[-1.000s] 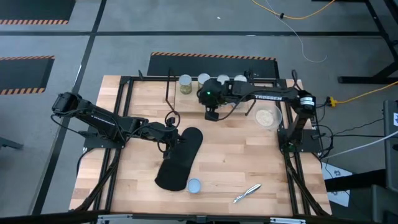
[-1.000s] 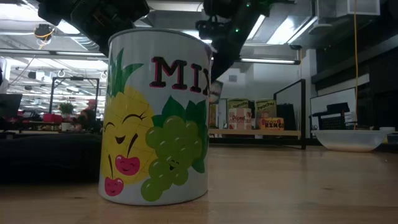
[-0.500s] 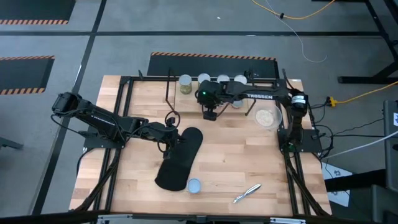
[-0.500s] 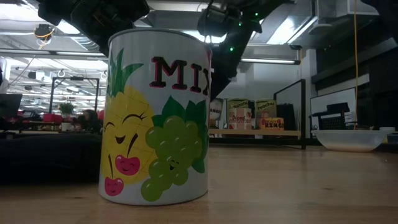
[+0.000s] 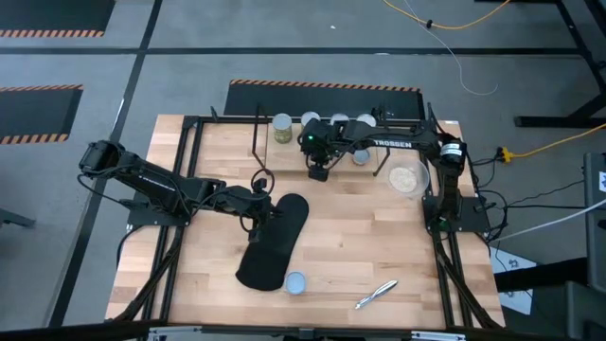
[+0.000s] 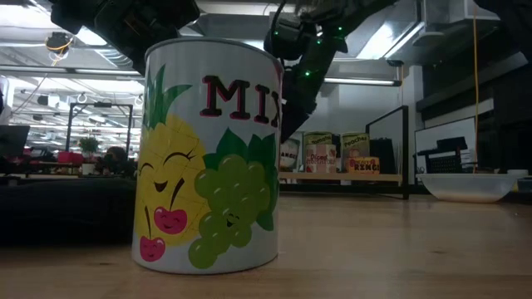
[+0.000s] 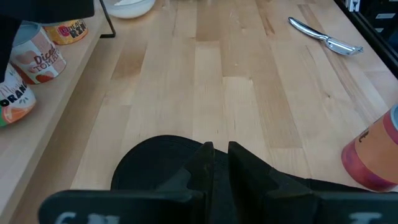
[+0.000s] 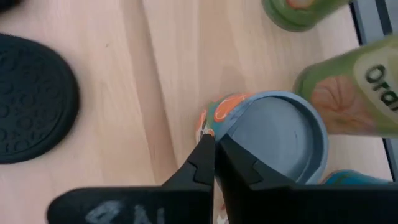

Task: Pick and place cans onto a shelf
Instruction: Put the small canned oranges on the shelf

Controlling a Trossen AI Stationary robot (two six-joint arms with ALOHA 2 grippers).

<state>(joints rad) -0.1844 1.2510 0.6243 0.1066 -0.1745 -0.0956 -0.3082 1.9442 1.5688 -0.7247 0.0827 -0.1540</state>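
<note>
The shelf stands at the table's far edge with several cans on it. My right gripper is shut in front of the shelf. In the right wrist view its tips stand at the rim of an orange-labelled can with a pale-blue top, which stands upright on wood. One more can stands on its base near the table's front edge, and fills the low view. My left gripper is slightly open over the far end of a black mat. My right gripper's shut fingertips stand against the side of the orange-labelled can's top rim, pointing slantwise down. I cannot tell whether they touch it. My left gripper's slightly open fingers lie over the black mat's end. I cannot tell whether they touch it.
A pale bowl sits right of the shelf. A silvery pen-like item lies near the front edge. Other cans stand close beside the orange-labelled one. The black table frame runs along both sides.
My right gripper has gone a little toward the table's far edge and left, closer to the shelf's cans, and its forearm has swung toward the far edge with it.
</note>
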